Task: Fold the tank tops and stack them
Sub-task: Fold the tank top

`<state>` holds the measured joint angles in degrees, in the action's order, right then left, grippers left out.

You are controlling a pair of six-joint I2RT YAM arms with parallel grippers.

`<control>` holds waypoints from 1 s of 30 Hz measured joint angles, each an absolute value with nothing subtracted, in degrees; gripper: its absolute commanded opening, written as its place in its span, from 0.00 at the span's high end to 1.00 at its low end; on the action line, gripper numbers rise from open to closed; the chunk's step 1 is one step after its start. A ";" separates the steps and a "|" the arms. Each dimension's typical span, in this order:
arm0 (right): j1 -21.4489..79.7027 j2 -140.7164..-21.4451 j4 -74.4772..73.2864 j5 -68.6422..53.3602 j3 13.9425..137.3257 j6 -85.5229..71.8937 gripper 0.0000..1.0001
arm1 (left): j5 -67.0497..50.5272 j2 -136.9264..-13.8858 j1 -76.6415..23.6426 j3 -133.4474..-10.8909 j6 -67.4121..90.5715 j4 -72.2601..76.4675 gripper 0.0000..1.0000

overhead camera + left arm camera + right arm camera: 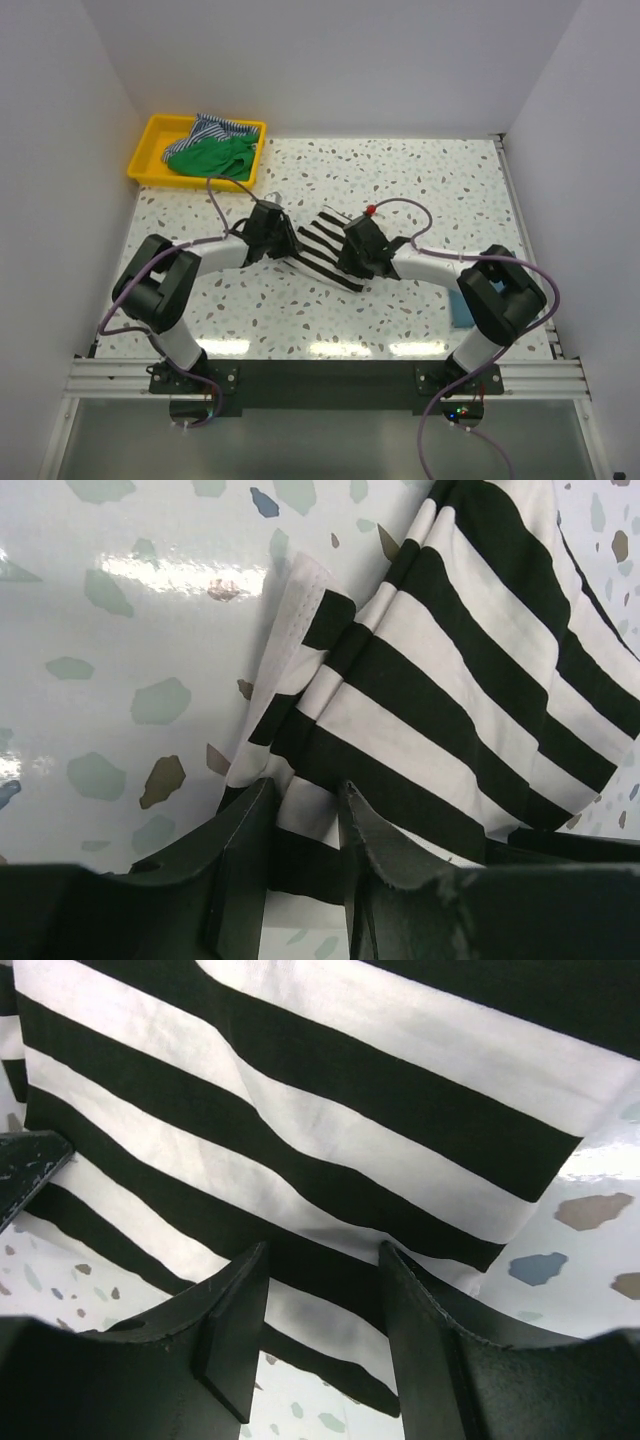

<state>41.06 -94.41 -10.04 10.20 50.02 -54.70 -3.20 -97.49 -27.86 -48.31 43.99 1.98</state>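
Filling most of the top view, the speckled table (420, 180) carries everything else. Both arms reach from its 6 o'clock edge toward the middle, the left arm from 7 o'clock and the right from 5 o'clock.

Near the centre lies the black-and-white striped top (322, 245), spread as a slanted panel running from the left slightly down to the right, with an arm at each end of it. At the table's 10 o'clock corner sits the yellow tray (145, 168). Inside it the green top (210, 155) lies crumpled across the middle, and the blue-striped top (215, 127) is bunched against the tray's 12 o'clock wall, touching the green one. At 4 o'clock on the table, partly hidden behind the right arm, a small patch of teal-blue cloth (462, 312) shows; its shape cannot be made out.

The left gripper (305, 795) is part open over the striped top's 9 o'clock edge: gathered pleats of the cloth run down into the narrow gap between its fingers (245, 850).

The right gripper (322, 1260) is released, its fingers (235, 1320) standing apart with the flat, uncreased hem of the striped top lying between them on the table.
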 measured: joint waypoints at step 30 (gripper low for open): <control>24.73 -84.49 -33.54 15.51 62.72 -41.65 0.18 | -6.94 -93.08 -52.36 -47.22 49.19 1.89 0.52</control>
<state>24.73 -84.49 -33.54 15.51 62.72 -41.65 -6.94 -93.08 -52.36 -47.22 49.19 1.89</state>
